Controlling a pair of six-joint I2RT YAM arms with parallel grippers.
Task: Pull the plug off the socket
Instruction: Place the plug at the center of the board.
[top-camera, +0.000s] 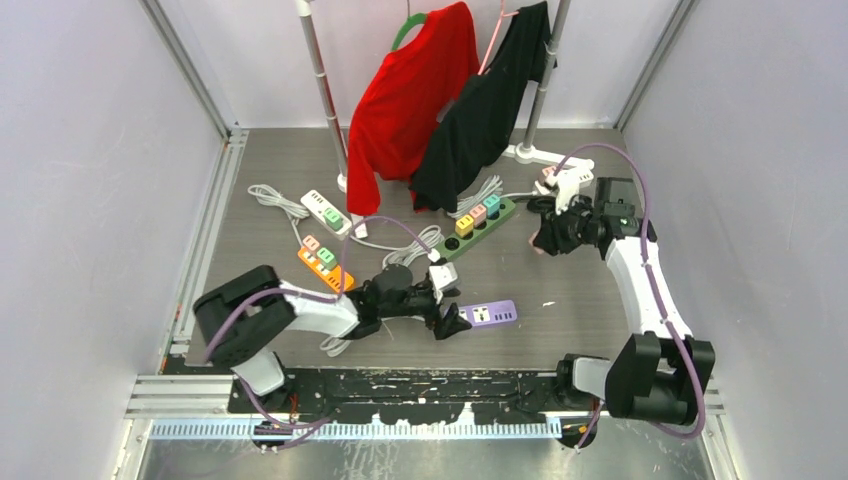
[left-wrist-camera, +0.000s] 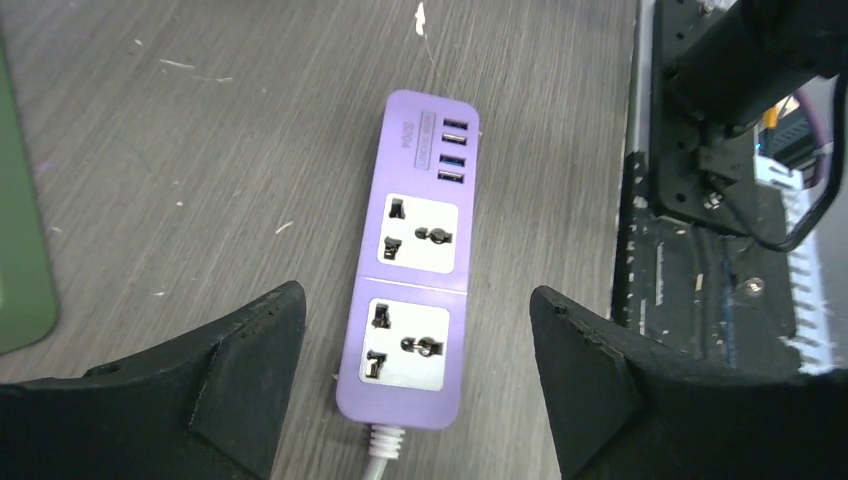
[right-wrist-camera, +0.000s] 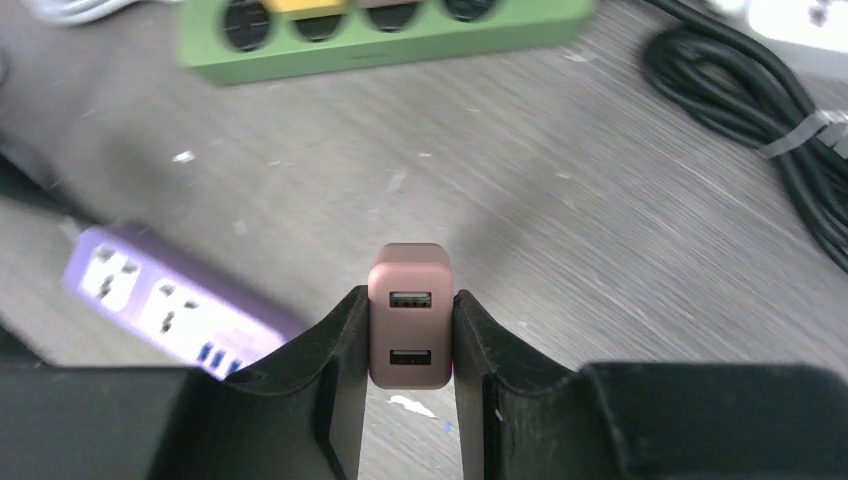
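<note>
Since the right gripper (top-camera: 548, 235) is up off the table (top-camera: 560, 290) near the green strip (top-camera: 480, 222), top cam says the pull is prob done. Can't rly make out the plug (right-wrist-camera: 410, 315) from up here tho. Left gripper (top-camera: 447, 300) sits low, right beside the purple strip (top-camera: 482, 314). Count from above: 2 arms, 2 shirts on the rack (1 red (top-camera: 410, 90), 1 black (top-camera: 490, 110)) and 4 strips for sure: white (top-camera: 325, 210), orange (top-camera: 322, 262), green, purple. Small white thing by the right arm might be a 5th, can't tell. Green one carries 3 plugs, white 1 and orange 2 afaict.

Left wrist cam: jaws spread wide either side of the purple strip, touching nothing. Strip has 2 sockets, both bare, plus 4 USB ports at the far end. So nothing left to yank on this one imo.

Right wrist cam: fingers pinch the plug, a rose-coloured block w/ 2 USB ports, one finger on each side. It hangs above the table, well apart from the purple strip, which is blurry at the left. Green strip runs across the top, 1 black cable (right-wrist-camera: 760, 110) coiled at right.

What's left, my guess: put the plug down and let go.
</note>
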